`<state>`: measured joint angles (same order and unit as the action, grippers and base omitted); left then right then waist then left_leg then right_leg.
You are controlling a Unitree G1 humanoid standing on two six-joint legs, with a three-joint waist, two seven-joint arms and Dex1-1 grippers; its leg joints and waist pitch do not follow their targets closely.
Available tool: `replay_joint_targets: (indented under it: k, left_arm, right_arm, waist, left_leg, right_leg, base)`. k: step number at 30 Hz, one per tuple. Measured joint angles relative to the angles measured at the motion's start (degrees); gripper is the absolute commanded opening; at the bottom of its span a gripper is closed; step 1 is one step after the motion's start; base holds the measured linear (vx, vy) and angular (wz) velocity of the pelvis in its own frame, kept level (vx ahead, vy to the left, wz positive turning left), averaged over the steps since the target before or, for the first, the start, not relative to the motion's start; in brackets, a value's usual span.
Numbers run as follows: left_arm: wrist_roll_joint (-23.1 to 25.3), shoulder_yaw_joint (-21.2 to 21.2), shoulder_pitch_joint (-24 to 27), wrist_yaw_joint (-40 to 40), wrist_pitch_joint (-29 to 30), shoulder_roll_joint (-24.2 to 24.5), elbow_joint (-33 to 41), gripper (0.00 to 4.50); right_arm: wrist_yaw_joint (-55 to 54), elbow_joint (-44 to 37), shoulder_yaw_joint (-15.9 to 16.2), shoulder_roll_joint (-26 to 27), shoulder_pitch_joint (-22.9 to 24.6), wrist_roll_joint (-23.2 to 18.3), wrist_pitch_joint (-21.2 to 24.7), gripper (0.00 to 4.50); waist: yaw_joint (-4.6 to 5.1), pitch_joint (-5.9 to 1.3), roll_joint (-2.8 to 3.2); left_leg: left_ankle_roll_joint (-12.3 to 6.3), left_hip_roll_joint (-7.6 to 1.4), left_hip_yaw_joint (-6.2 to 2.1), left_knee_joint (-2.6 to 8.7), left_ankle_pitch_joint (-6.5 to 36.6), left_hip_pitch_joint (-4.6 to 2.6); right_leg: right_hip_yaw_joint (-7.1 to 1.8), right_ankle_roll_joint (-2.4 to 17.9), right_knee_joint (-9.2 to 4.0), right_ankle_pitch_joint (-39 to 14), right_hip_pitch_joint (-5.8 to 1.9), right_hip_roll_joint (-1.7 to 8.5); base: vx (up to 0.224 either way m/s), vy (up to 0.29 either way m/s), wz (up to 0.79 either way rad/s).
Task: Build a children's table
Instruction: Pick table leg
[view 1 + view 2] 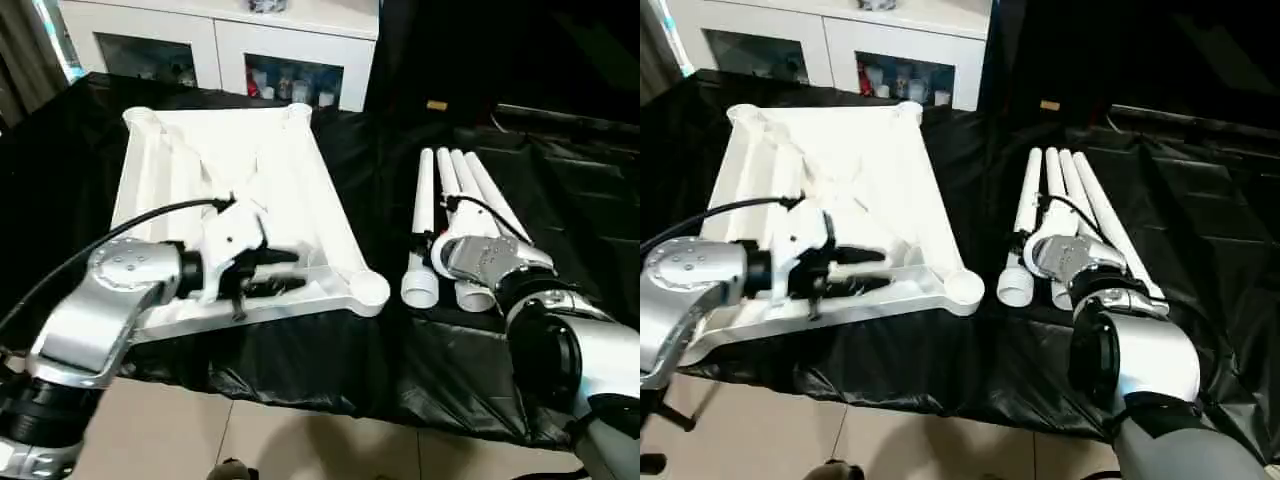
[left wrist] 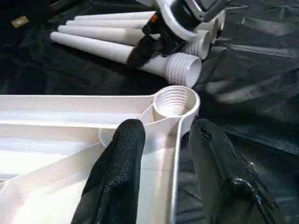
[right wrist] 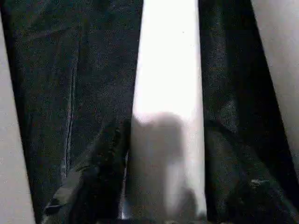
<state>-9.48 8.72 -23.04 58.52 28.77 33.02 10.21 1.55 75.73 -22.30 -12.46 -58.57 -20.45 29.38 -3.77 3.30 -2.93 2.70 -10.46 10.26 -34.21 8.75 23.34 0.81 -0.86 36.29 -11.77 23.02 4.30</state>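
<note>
Head stereo pair looking forward and down over both forearms, sharing tabletop (image 1: 230,190) and legs (image 1: 455,215), left wrist close at near-right corner socket (image 2: 175,100), right wrist tight along one leg (image 3: 168,93)

Legs (image 1: 450,215) right of tabletop (image 1: 235,190) (apart)

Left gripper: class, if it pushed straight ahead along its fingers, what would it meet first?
Probably the threaded corner socket of the tabletop, whose rim the left gripper straddles; beyond lie the tube legs.
</note>
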Motion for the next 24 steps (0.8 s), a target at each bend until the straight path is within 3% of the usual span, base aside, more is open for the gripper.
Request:
replay_joint_targets:
  k: [4,13,19,24]
  left_arm:
    - [0.2,-0.2,-0.1,-0.9,-0.6,-0.1,-0.1,1.82]
    - [2.5,-1.2,-2.3,-8.1,-2.6,-3.1,-3.5,1.82]
    - [3.7,-3.8,-5.7,-18.8,-2.9,-10.3,-9.0,1.82]
    - [4.7,-6.5,-11.3,-28.1,-3.6,-15.9,-15.2,1.82]
  right_arm:
    - [-0.3,0.4,-1.8,0.1,0.0,-1.2,-0.1,1.89]
    - [-0.3,0.9,-4.3,0.8,-0.1,-2.4,-0.5,1.84]
    - [4.1,0.9,-4.8,0.2,-2.5,-3.0,-0.8,1.84]
    - [11.9,-2.9,-4.8,-2.1,-4.4,-4.0,-3.5,1.84]
  waist:
    - [-0.13,0.00,-0.15]
    - [-0.40,0.02,-0.42]
    - [-1.17,0.26,0.08]
    - [-1.60,0.34,1.29]
  left_leg:
    - [0.00,-0.01,0.02,0.00,0.0,0.00]
    - [0.01,-0.06,0.06,-0.11,0.0,-0.01]
    - [0.04,-0.13,0.08,-0.27,0.0,0.06]
    - [0.04,-0.20,0.14,-0.37,0.0,0.08]
  right_leg:
    - [0.00,0.0,0.00,0.0,0.00,0.00]
    - [-0.01,0.0,0.10,0.0,0.00,0.00]
    - [0.00,0.0,0.38,0.0,0.14,-0.01]
    - [0.06,0.0,0.37,0.0,0.07,0.03]
  base:
    - [0.000,0.000,0.00]
    - [0.000,0.000,0.00]
    - [0.000,0.000,0.00]
    - [0.000,0.000,0.00]
